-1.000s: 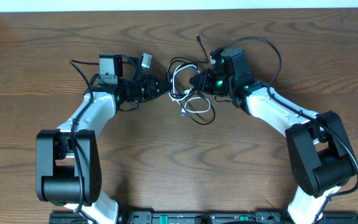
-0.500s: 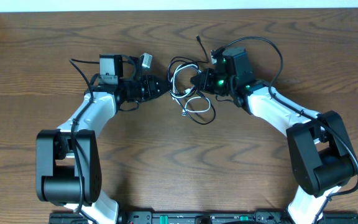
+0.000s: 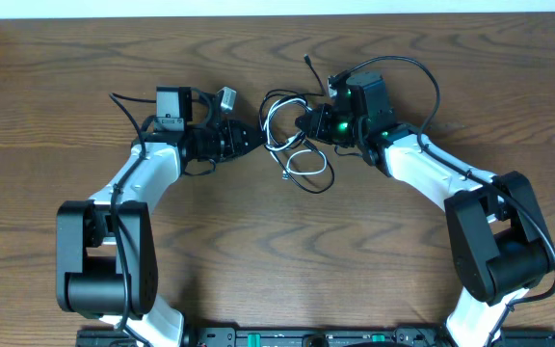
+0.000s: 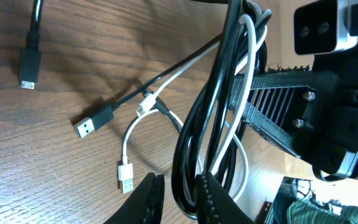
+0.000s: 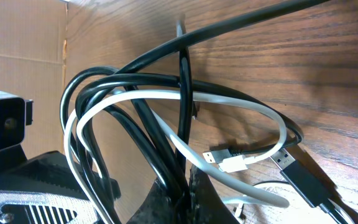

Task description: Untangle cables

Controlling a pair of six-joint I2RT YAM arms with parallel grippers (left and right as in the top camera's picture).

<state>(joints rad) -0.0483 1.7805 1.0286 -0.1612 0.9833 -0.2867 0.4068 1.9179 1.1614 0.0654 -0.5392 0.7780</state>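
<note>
**Cables bunched between two hands, upper middle of the counter**

Overhead: the cables (image 3: 292, 145) are held in a small tangle above the counter (image 3: 277, 260), upper middle of the frame. The left hand (image 3: 251, 138) sits just beside their left edge and the right hand (image 3: 303, 123) at their upper right. From this height neither hand's fingers can be made out, and the black strands blur into one another.

Left wrist: two fingers (image 4: 149, 198) enter from the bottom edge and stand apart, so this hand is released. The black loops run down between them, close against the right-side finger. The bottom of the loops shows just inside the frame. A black USB plug (image 4: 94, 124) and a white plug (image 4: 125, 179) lie on the wood left of the bundle. A small black plug (image 4: 28, 66) lies at upper left, its cord cut by the top edge. The right hand's ribbed finger passes behind the bundle, and where they meet is hidden.

Right wrist: at bottom centre this hand is clenched on black strands of the cables, though the pinch point is dark. The white cord (image 5: 166, 96) loops across them. The cord of a black plug at lower right is cut by the frame edge.
</note>
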